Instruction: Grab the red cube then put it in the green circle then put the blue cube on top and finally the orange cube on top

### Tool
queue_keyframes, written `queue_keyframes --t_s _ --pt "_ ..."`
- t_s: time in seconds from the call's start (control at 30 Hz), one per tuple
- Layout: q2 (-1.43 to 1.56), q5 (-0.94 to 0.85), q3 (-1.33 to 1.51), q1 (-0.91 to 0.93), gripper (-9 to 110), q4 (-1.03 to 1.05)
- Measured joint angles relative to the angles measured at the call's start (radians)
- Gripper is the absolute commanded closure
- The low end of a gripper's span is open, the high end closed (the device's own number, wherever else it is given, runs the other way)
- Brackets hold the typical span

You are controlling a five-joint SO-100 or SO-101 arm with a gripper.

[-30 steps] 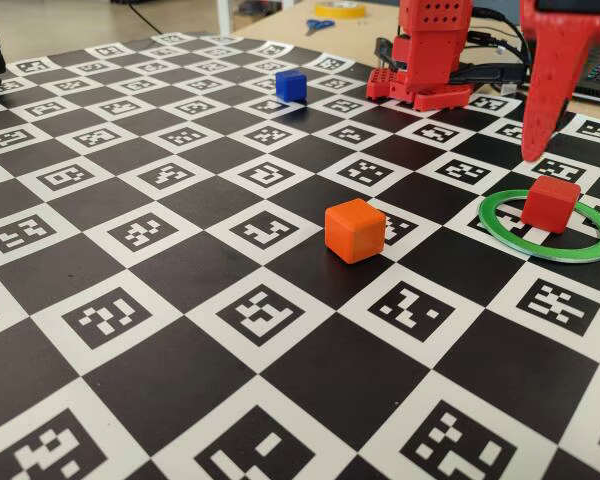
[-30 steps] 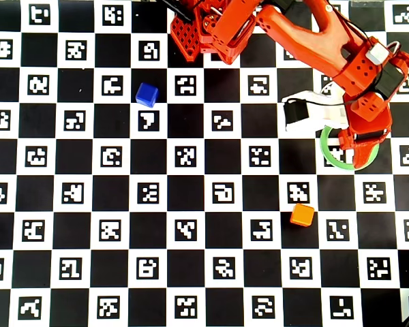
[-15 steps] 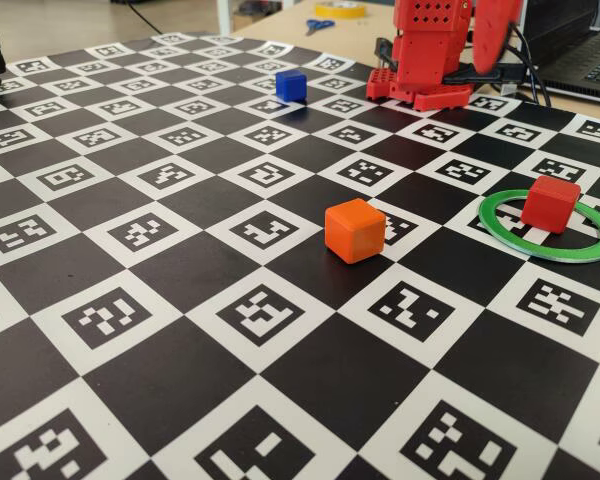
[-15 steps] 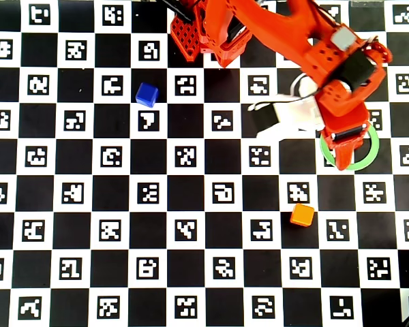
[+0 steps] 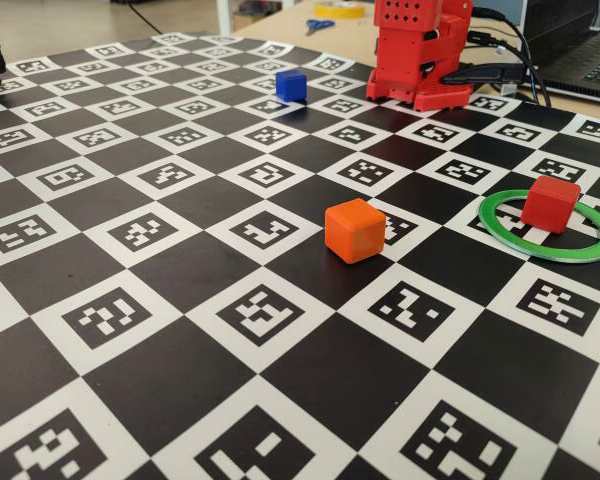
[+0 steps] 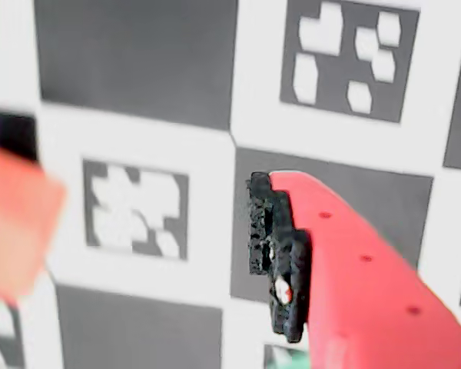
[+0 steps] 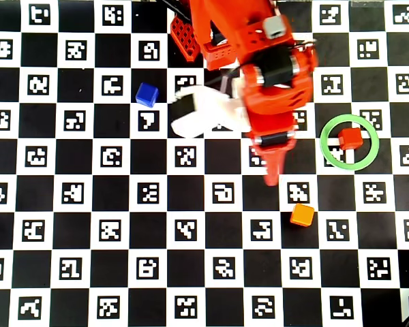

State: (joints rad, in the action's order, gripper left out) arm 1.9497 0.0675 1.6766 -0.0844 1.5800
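On the desk: red cube (image 7: pixel 350 138) inside green circle (image 7: pixel 349 142); blue cube (image 7: pixel 146 95) far left; orange cube (image 7: pixel 302 214) below jaws (image 7: pixel 271 178)
Jaws: empty; open or closed, cannot tell

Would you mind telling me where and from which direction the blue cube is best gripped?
Probably from straight above, closing on two opposite side faces of the blue cube. It sits flat and alone on the board, slightly rotated against the squares, so the end effector should turn to match.
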Motion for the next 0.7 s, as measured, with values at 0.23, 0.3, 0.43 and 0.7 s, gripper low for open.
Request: queue_keyframes --t_s 0.23,0.3,0.43,0.7 --pt "0.0 -0.034 0.064 0.201 62 0.0" --pt "0.0 -0.049 0.083 0.255 62 0.0" --pt "0.0 -0.084 0.115 0.37 62 -0.012" --pt "0.025 -0.209 0.259 0.577 62 -0.123"
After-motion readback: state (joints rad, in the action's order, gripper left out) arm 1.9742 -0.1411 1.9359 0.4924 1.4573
